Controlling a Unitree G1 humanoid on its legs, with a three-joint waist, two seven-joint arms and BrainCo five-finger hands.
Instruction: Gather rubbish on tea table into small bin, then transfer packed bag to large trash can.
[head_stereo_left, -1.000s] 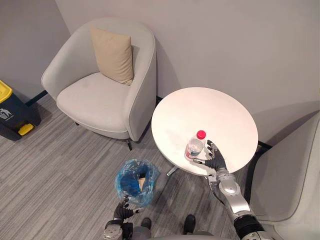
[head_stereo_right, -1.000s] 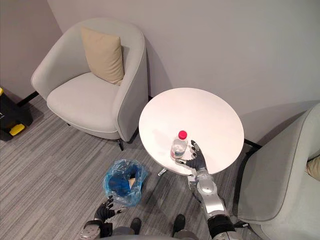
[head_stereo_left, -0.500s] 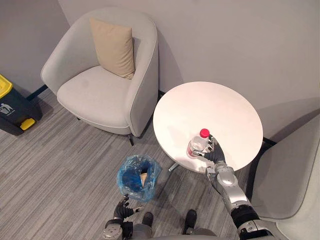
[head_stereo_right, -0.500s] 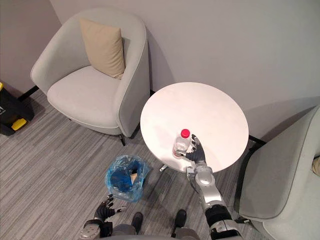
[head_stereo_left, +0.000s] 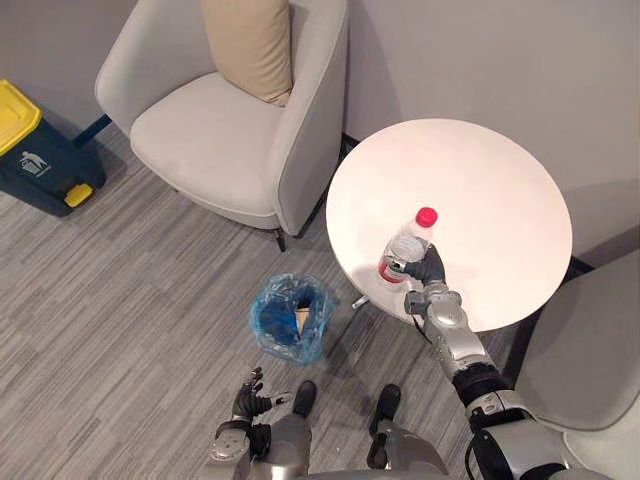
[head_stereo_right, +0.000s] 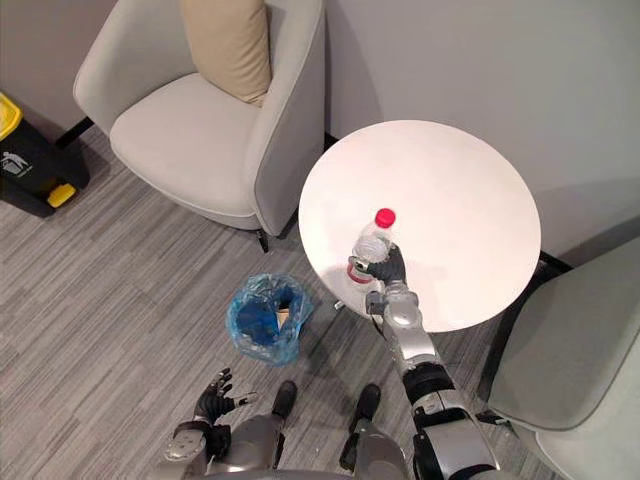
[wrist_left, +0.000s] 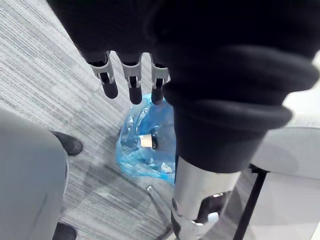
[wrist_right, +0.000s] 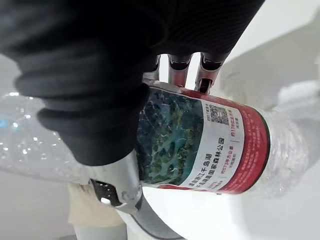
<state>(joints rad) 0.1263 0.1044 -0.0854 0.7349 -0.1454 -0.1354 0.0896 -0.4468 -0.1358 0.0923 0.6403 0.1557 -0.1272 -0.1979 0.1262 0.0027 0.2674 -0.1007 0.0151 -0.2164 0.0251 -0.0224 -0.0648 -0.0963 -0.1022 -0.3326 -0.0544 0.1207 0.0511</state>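
Grey wood-grain flooring (head_stereo_left: 120, 300) is seen from above, with a round white tea table (head_stereo_left: 480, 170) set at the right of the frame. A clear plastic bottle (head_stereo_left: 404, 248) with a red cap and a red label is seen over the table's lower left edge, cap pointing toward the table's centre. The bottle is grasped by the right hand (head_stereo_left: 430, 272), whose arm is stretched up from the lower right. In the right wrist view the fingers (wrist_right: 178, 64) are seen curled round the far side of the label, with the thumb closed on the near side. Whether the bottle's base is resting on the tabletop cannot be told.

A small bin (head_stereo_left: 291, 318) lined with a blue bag is placed on the floor just left of the table, below centre frame. The left hand (head_stereo_left: 250, 400) is held low near the bottom edge, below the bin, its fingers loosely extended and nothing held.

A pale armchair (head_stereo_left: 200, 140) with a tan cushion (head_stereo_left: 252, 35) is set at upper left. A dark trash can (head_stereo_left: 35, 150) with a yellow lid is seen at the left edge.
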